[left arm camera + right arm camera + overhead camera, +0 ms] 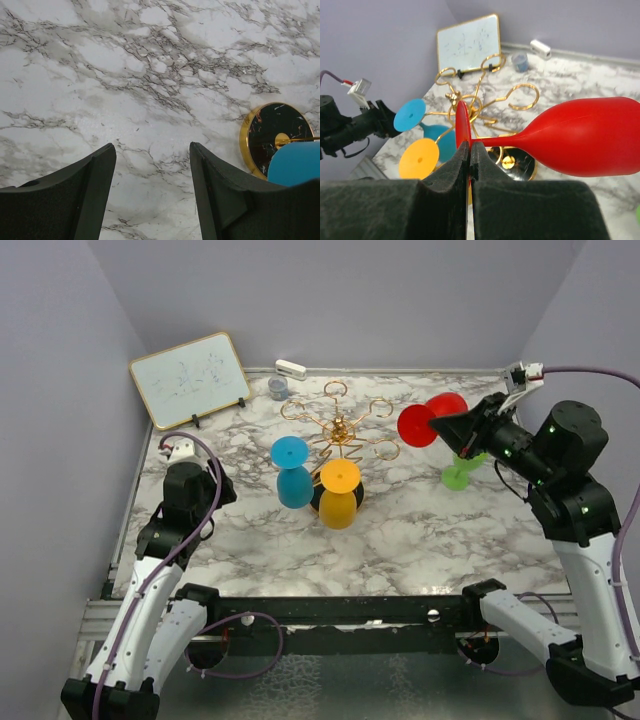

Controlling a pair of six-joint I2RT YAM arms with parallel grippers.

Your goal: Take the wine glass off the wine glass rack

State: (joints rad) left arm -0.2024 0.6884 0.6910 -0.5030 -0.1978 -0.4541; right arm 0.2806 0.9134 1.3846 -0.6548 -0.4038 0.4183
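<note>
Your right claw (470,145) is clamped together on the thin edge of the red wine glass (580,137), gripping its flat round foot (462,120) edge-on. The glass lies sideways in the air, off to the right of the rack (340,430) and clear of its gold loops, with the bowl pointing away from the rack. Treat it as light but awkward: the bowl is the heavy end and it hangs well out from the grip, so it likely wants to swing or twist around that narrow pinch. The surface looks smooth and glossy, probably slippery. It may be plastic, but handle it as breakable. A steadier hold would be on the stem (500,141) just beside the foot. With the present grip, move slowly and avoid sharp wrist turns. The blue glass (293,475) and yellow glass (339,495) hang upside down on the near side of the rack, and a green glass (460,475) sits on the table to the right of the rack, below your arm. Your left claw (151,147) stands apart and empty over the marble table (100,75), left of the rack's black base.
</note>
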